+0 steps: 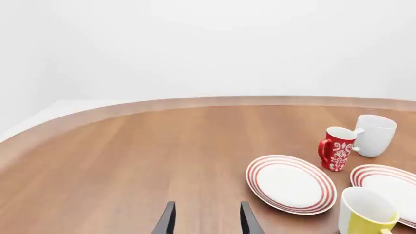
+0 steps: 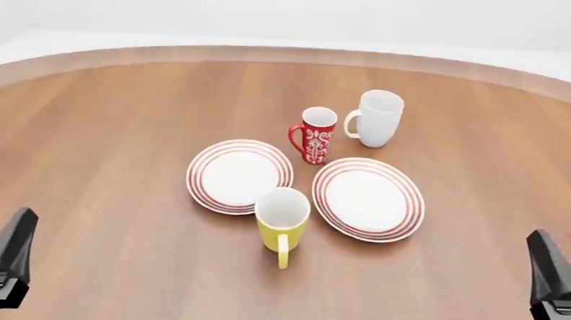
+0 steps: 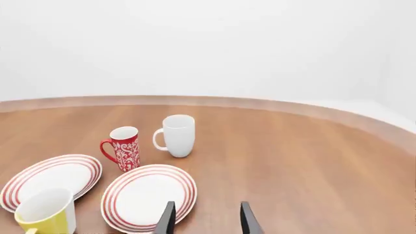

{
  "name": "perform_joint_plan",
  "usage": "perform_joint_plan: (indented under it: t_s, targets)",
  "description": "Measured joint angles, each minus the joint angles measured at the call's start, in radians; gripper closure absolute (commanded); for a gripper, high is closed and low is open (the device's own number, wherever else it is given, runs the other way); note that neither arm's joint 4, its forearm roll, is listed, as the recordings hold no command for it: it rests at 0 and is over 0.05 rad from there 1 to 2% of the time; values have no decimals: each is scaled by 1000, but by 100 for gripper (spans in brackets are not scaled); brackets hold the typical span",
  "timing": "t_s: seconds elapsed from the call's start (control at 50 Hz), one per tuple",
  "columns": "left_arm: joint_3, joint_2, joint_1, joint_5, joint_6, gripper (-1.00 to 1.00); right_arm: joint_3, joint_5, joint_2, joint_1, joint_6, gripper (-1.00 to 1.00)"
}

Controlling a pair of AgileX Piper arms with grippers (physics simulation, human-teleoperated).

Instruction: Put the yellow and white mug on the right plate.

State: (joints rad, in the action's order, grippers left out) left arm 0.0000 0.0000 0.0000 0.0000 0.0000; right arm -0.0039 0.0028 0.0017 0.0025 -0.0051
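Observation:
The yellow and white mug (image 2: 283, 221) stands upright near the table's middle, its handle pointing toward the near edge. It sits between the two plates' near rims, touching neither as far as I can see. The right plate (image 2: 369, 198), white with red rings, lies bare just right of the mug. My left gripper (image 1: 206, 217) is open at the near left, far from the mug (image 1: 364, 214). My right gripper (image 3: 206, 217) is open at the near right, with the right plate (image 3: 148, 197) just ahead of its fingers and the mug (image 3: 47, 214) off to the side.
A matching left plate (image 2: 239, 176) lies left of the mug. Behind the plates stand a red patterned mug (image 2: 317, 136) and an all-white mug (image 2: 377, 119). The wooden table (image 2: 104, 137) curves away to a rounded far edge.

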Motion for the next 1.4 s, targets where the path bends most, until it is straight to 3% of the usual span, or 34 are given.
perform_joint_plan:
  t_s: [0.32, 0.7, 1.0, 1.26, 1.4]
  targets:
    - [0, 0, 0, 0, 0, -100, -109, 58, 56, 33, -39, -100]
    - [0, 0, 0, 0, 0, -100, -265, 168, 154, 132, 26, -100]
    - [0, 0, 0, 0, 0, -100, -387, 249, 245, 278, 42, -100]
    - [0, 0, 0, 0, 0, -100, -478, 254, 366, 416, 22, -100]
    - [0, 0, 0, 0, 0, -100, -529, 258, 469, 451, 27, -100]
